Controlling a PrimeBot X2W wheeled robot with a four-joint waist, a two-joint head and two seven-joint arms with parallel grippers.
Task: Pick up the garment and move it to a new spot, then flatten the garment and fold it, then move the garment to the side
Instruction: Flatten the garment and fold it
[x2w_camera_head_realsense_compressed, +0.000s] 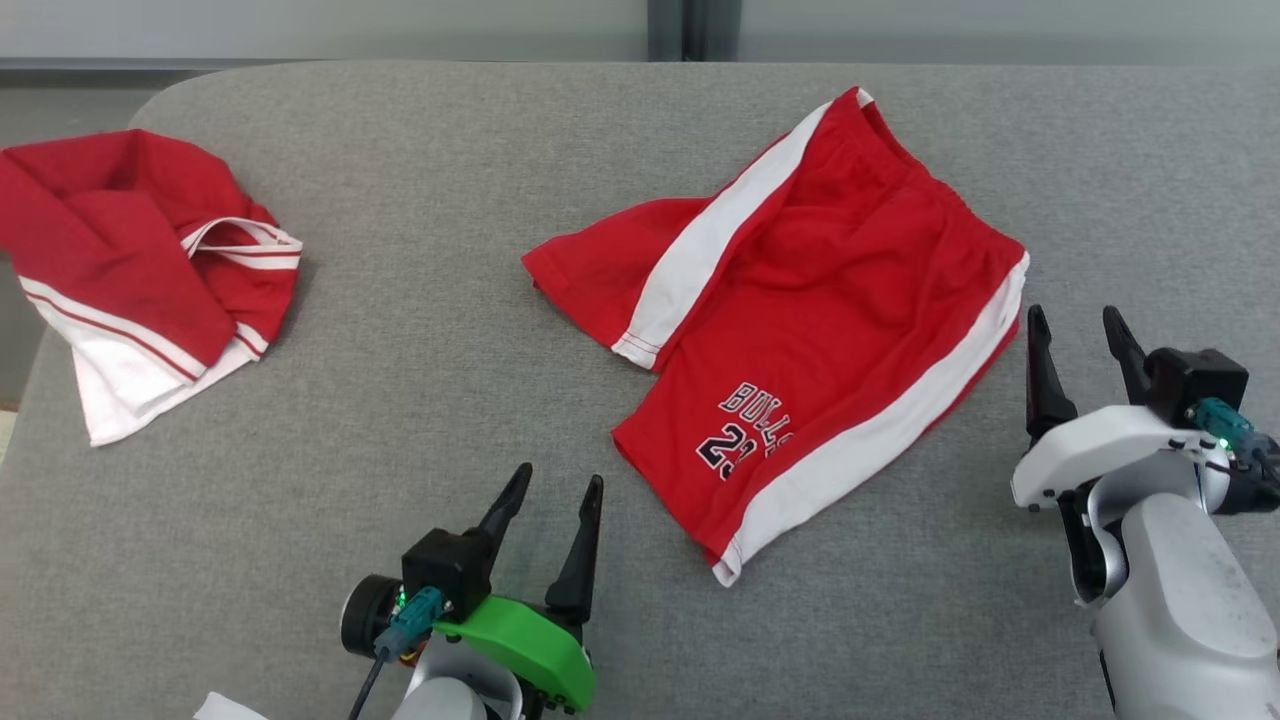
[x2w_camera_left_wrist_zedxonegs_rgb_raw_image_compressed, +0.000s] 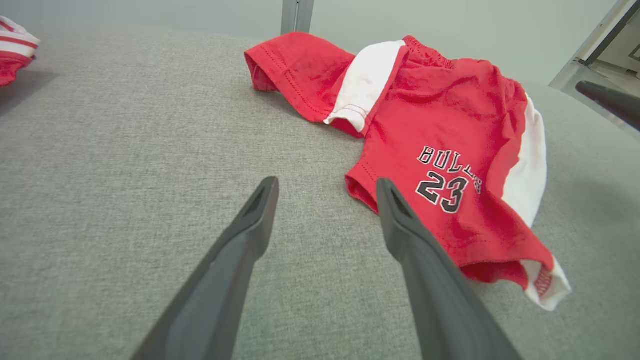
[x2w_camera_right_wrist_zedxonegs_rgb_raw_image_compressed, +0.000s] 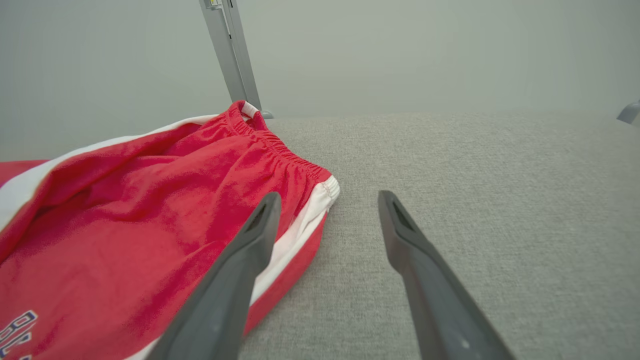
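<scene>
- A grey padded surface (x2w_camera_head_realsense_compressed: 400, 420) is carrying the whole scene, giving the cloth a wide bed for spreading and folding.
- The red shorts (x2w_camera_head_realsense_compressed: 830, 300), white-striped and printed "BULLS 23", are lying right of centre. They are mostly spread but rumpled, with one leg slanting out to the left, so they appear to be awaiting flattening.
- A second red-and-white garment (x2w_camera_head_realsense_compressed: 130, 260) is sitting crumpled at the surface's left edge, well apart from both arms.
- The right gripper (x2w_camera_head_realsense_compressed: 1073, 312) is hovering, fingers parted and empty, just beside the shorts' right side stripe, near the waistband corner. In the right wrist view, one finger is lining up over that white edge.
- The left gripper (x2w_camera_head_realsense_compressed: 560, 475) is hovering too, spread wide and holding nothing, just left of the printed leg's hem. The two arms seem to be flanking the shorts to pull them flat.
</scene>
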